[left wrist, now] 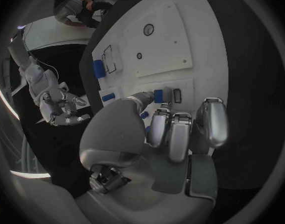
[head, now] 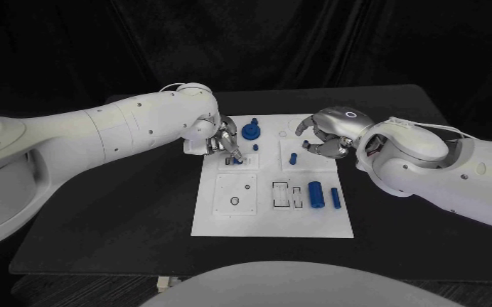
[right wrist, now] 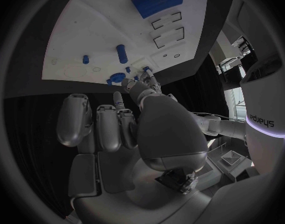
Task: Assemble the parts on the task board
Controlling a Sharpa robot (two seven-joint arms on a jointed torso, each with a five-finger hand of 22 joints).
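The white task board (head: 271,211) lies mid-table. My left hand (head: 218,138) hovers over the board's far left part and pinches a small blue part (left wrist: 159,95) between thumb and a finger, close beside a rectangular slot (left wrist: 177,94). My right hand (head: 330,136) hangs over the board's far right corner with fingers (right wrist: 99,124) spread from the thumb and nothing in them. On the board stand a round blue part (head: 252,133) and a short blue peg (head: 293,158). A large blue cylinder (head: 317,194) and a thin blue pin (head: 335,197) lie at the right.
Empty rectangular slots (head: 287,195) sit left of the large cylinder. A square plate with a round hole (head: 236,195) takes up the board's near left. Black table (head: 123,214) surrounds the board on all sides.
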